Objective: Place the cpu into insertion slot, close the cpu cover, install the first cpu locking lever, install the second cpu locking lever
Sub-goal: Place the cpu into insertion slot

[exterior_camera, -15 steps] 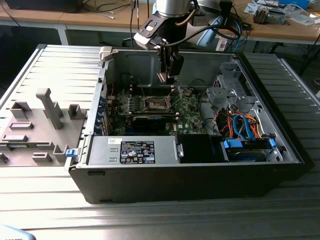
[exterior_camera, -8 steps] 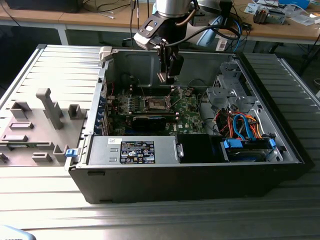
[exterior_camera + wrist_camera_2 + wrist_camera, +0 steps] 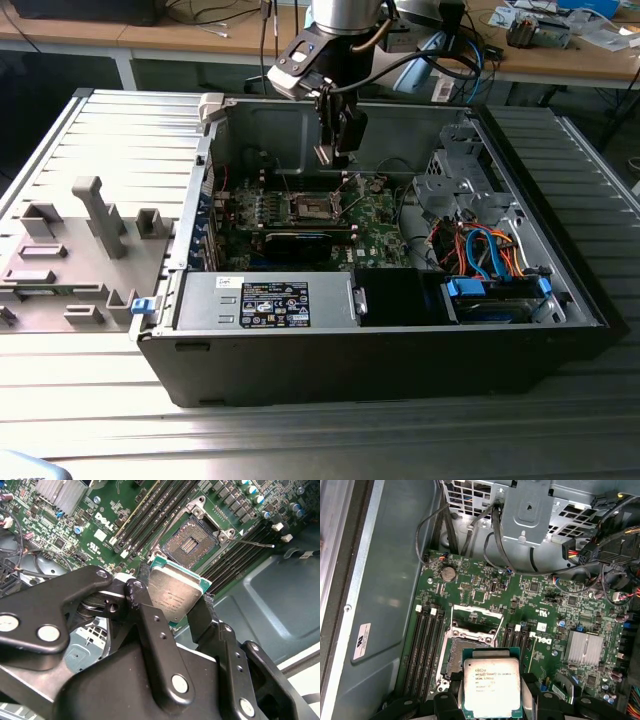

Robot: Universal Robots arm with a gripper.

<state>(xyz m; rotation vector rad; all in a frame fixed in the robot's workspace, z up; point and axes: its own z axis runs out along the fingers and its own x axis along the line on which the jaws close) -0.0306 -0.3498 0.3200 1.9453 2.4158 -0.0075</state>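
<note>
The gripper (image 3: 338, 152) hangs inside the open case (image 3: 280, 130), above the motherboard (image 3: 485, 587). Its fingers are spread wide on the cpu (image 3: 175, 592), one finger on each of two opposite edges. The chip lies flat between them, metal top up, and touches nothing below. The slot (image 3: 308, 208) sits near the middle of the board, between two banks of long memory slots. It is bare, its dark pin field open in the second wrist view (image 3: 192, 539). The cover (image 3: 475, 612) is swung up off the slot on its hinge edge, so the window frame stands clear of the opening. A thin lever (image 3: 255, 544) sticks out free beside the slot, not hooked down.

What matters here is the offset between chip and slot. In the exterior view the gripper is well above the board and a little toward that view's right of the slot, so the slot lies down and slightly aside, not straight under. In the first wrist view the cpu (image 3: 491, 687) overlaps only one edge of the slot (image 3: 460, 650). Its sides run slightly askew to the slot's rim there, so I judge the chip not quite squared up and lacking a small turn as well as sideways travel and descent. Whether its corner marks match the slot's cannot be told.
</note>
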